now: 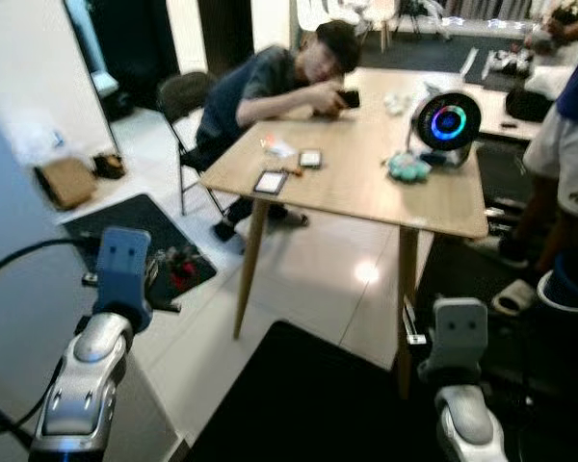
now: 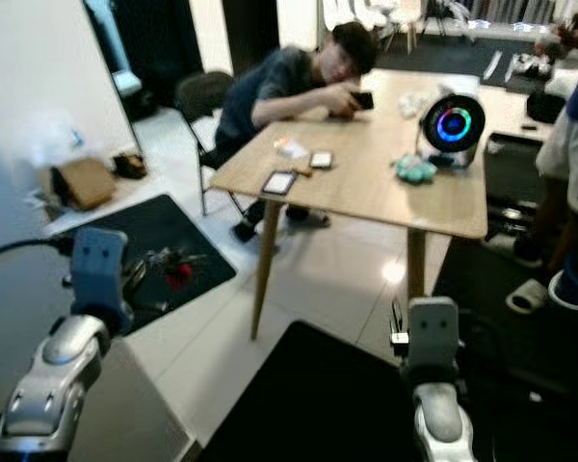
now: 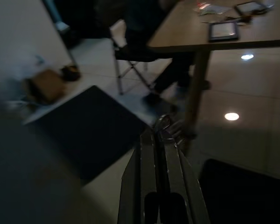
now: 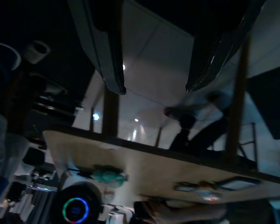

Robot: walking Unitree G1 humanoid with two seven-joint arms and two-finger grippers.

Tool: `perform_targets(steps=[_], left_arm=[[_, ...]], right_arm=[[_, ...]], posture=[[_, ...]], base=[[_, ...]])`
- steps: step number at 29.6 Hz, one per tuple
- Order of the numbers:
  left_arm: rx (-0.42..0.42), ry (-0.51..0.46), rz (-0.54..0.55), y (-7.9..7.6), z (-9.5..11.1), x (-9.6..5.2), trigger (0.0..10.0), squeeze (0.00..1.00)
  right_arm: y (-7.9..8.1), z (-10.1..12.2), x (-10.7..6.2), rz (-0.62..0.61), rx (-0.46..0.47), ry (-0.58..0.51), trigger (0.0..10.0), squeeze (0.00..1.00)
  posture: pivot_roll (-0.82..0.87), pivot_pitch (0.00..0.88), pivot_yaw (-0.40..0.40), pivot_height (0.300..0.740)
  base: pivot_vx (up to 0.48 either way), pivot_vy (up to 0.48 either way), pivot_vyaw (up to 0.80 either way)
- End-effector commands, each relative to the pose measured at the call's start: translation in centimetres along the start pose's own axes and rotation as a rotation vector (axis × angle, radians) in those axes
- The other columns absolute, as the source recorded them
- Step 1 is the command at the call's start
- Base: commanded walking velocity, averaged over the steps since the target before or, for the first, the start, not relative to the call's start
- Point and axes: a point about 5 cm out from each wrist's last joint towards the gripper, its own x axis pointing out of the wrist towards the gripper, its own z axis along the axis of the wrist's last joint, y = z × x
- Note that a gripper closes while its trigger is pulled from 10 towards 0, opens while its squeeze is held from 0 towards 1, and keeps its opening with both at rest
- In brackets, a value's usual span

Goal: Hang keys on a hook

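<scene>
L gripper (image 3: 161, 140) is pinched tight on the keys (image 1: 180, 267), a bunch w/ a red tag, held up at the robot's left prob. to carry them to a hook, none seen yet; R gripper (image 4: 154, 88) hangs low w/ fingers spread wide, nothing in it. Further off, a wood table (image 1: 366, 188) holds tablets and a round speaker (image 1: 446, 123) w/ a glowing ring, a person (image 1: 270, 87) leans on it; no readable text or brand.
</scene>
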Motion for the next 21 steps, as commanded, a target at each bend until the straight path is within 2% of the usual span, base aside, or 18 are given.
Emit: perform_targets(steps=[1,21], left_arm=[[0.035,-0.013,0.004,0.22,0.2,-0.12,10.0,0.0],[0.039,-0.011,0.003,0.26,0.12,-0.18,10.0,0.0]], right_arm=[[-0.13,-0.29,-0.23,-0.002,-0.002,0.013,10.0,0.0],[-0.03,-0.34,-0.29,0.001,0.0,0.014,10.0,0.0]], posture=[[0.01,0.132,0.085,0.74],[0.01,0.135,0.085,0.74]], base=[[0.0,0.0,0.0],[0.0,0.0,0.0]])
